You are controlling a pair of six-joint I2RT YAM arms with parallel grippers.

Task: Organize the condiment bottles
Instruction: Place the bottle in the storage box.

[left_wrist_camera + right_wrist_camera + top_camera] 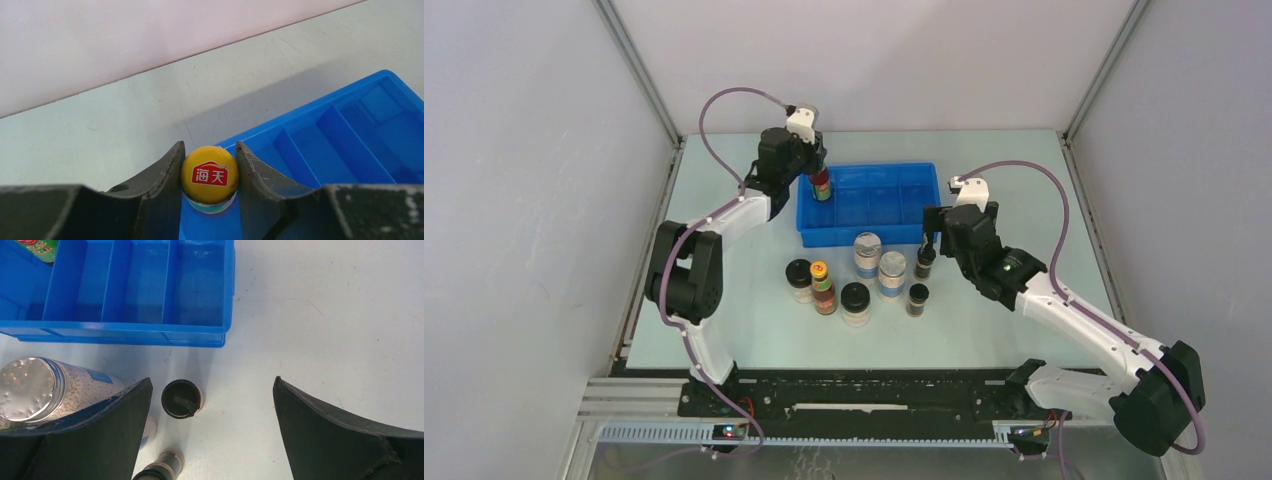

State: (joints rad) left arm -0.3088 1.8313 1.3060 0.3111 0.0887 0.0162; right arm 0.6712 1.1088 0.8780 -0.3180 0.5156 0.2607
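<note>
Left gripper [209, 150] is clenched on the yellow cap of a tall red-labelled bottle [822, 186], fingers [167, 172] pressed to both sides of the cap. That bottle is upright at the left end compartment of the blue plastic divided tray [869, 238]; can't tell if its base touches the floor.

Right gripper [211, 385] is spread wide, grasping nothing, well above the pale table [1024, 200], just near of the tray's right end. A tiny dark vial [181, 398] stands below its fingers, closer to the left one, not touching.

Second dark vial [917, 299] is nearer. To their left, all upright on the table:
- far silver-lidded blue-banded jar [867, 254]
- near silver-lidded blue-banded jar [891, 275]
- second red-labelled bottle [823, 288]
- left black-lidded pale jar [799, 280]
- near black-lidded pale jar [855, 303]
</note>
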